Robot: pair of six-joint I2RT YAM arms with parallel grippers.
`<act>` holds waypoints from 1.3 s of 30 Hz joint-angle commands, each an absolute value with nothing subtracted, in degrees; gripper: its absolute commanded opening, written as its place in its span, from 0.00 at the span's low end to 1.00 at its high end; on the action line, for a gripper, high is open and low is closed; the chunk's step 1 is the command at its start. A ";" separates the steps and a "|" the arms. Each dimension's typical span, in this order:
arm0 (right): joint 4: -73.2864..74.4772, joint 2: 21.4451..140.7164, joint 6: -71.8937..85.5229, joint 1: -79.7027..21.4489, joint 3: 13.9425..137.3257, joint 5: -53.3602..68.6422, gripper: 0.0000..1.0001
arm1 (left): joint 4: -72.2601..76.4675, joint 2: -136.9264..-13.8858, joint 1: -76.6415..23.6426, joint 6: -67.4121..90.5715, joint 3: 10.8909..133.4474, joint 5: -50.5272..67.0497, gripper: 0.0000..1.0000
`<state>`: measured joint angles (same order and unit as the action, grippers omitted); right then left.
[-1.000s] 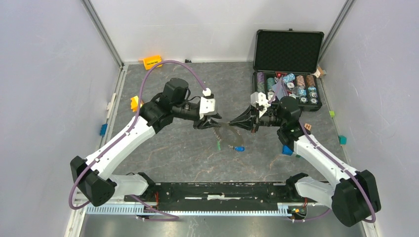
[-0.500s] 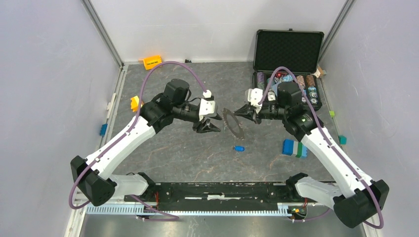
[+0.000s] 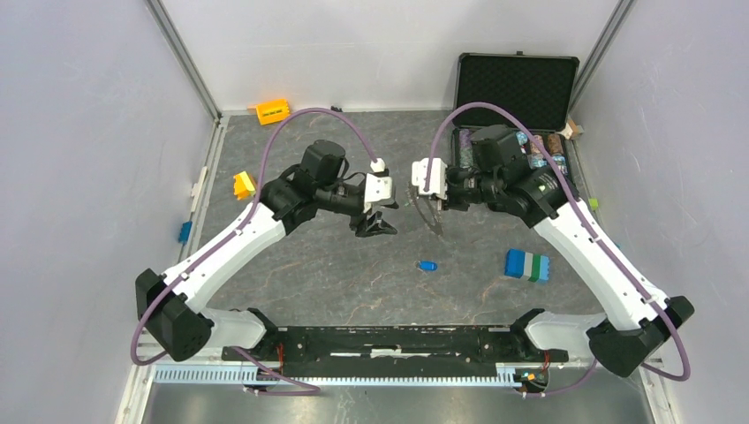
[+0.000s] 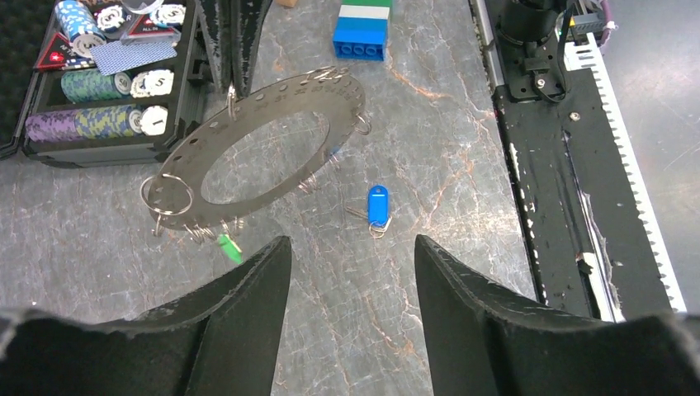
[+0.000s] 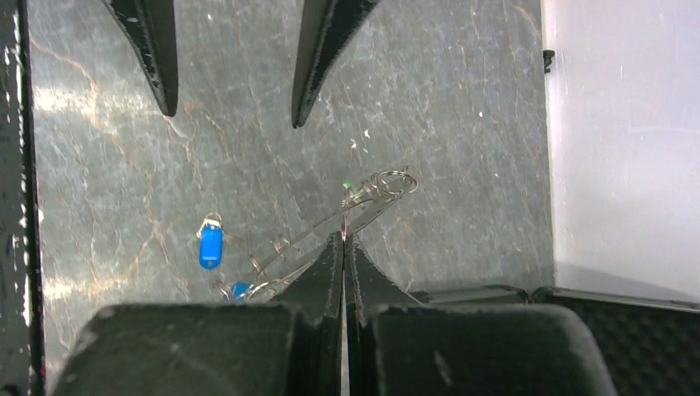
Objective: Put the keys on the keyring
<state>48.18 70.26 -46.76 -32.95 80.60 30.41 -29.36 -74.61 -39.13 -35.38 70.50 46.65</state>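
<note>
Gripping the keyring (image 4: pixel 248 118) by its rim in the right tool (image 5: pixel 343 239), jaws pinched flat together on one of the small wire loops there, up off the table (image 4: pixel 462 165) and tilted; holding the left tool (image 4: pixel 351 241) spread wide and empty, just beside the ring's near edge; apparently carrying the green key (image 4: pixel 229 247) among the small loops (image 4: pixel 167 196) under the ring's lower rim; leaving the blue key (image 4: pixel 377 206) flat on the table below, apart from both tools, not yet on the ring. Likely troubles from here: pivoting or slipping of the ring in so narrow a pinch if bumped by the left tool; setting the small loops and green key swinging; reaching down for the blue key with jaws this wide and shoving it away rather than catching it; missing a free loop, tiny and hard to line up.
</note>
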 commanded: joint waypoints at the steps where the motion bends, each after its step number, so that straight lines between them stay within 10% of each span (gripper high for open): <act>1: 57.11 72.31 -52.24 -36.03 87.08 21.16 0.00 | -26.75 -75.62 -39.38 -33.76 70.66 46.08 0.64; 18: 63.25 75.23 -54.57 -41.00 89.36 6.45 0.00 | -21.19 -76.27 -39.33 -29.44 68.30 44.78 0.64; 39: 53.46 70.49 -52.77 -42.89 81.89 21.33 0.00 | -18.30 -84.59 -40.79 -22.37 77.11 53.44 0.51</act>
<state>58.83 70.91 -50.09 -41.21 83.55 16.88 -21.28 -84.14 -39.27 -26.55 74.50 53.19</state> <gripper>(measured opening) 0.006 0.509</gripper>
